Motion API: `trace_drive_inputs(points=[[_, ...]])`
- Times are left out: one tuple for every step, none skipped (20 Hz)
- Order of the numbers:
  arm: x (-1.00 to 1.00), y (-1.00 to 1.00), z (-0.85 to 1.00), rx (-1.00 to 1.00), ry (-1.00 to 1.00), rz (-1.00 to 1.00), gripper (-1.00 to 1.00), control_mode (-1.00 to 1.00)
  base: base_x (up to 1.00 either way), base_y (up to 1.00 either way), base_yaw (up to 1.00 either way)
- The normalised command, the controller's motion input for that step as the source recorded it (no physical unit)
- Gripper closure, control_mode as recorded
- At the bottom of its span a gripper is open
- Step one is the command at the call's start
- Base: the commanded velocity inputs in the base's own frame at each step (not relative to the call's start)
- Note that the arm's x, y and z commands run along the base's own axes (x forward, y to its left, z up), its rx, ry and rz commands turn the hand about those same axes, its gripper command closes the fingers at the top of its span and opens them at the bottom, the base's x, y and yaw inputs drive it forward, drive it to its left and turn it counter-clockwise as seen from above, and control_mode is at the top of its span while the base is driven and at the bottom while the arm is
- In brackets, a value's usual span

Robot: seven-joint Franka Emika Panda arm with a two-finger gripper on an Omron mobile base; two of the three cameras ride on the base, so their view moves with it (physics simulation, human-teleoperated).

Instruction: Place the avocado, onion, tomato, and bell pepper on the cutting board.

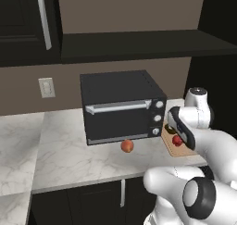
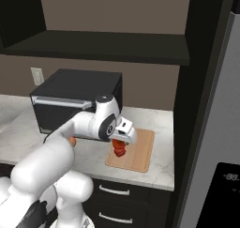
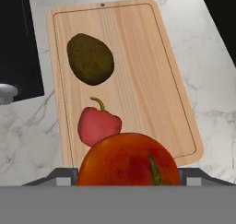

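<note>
Tomato (image 3: pixel 127 159) sits clamped in the tool (image 3: pixel 127 174), above the cutting board (image 3: pixel 138 57); avocado (image 3: pixel 90 59) and bell pepper (image 3: pixel 97 125) lie on the board, onion (image 1: pixel 127 146) on the desk by the oven (image 1: pixel 120 106).

A tomato (image 3: pixel 126 159) sits between the jaws, above the near end of the board (image 3: pixel 138 80), which lies on the worktop (image 3: pixel 203 75). Just past the jaws, a pepper (image 3: pixel 98 125) rests on the board. Farther ahead and slightly left, an avocado (image 3: pixel 90 59) lies on the board, apart from the pepper. Well away from the jaws, an onion (image 1: pixel 127 146) sits on the worktop, just before the oven (image 1: pixel 121 106).
</note>
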Motion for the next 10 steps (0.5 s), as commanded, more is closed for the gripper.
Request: trace_drive_inputs(points=[[0.24,-0.55,0.02,0.00,0.00,-0.02,1.00,-1.00,0.00,0.00,0.00],[0.24,-0.49,0.00,0.00,0.00,-0.02,1.00,-1.00,0.00,0.00,0.00],[0.21,-0.45,0.00,-0.01,0.00,-0.01,1.00,-1.00,0.00,0.00,0.00],[0.25,-0.41,0.00,0.00,0.00,-0.01,1.00,-1.00,0.00,0.00,0.00],[0.17,-0.40,0.00,0.00,-0.04,-0.01,1.00,-1.00,0.00,0.00,0.00],[0.16,-0.39,0.00,0.00,-0.07,-0.05,1.00,-1.00,0.00,0.00,0.00],[0.18,-0.33,0.00,0.00,-0.11,-0.07,1.00,-1.00,0.00,0.00,0.00],[0.25,-0.29,0.00,0.01,-0.10,-0.07,1.00,-1.00,0.00,0.00,0.00],[0.35,-0.20,0.00,0.00,-0.05,-0.07,1.00,-1.00,0.00,0.00,0.00],[0.37,-0.23,0.00,0.02,-0.03,-0.04,1.00,-1.00,0.00,0.00,0.00]])
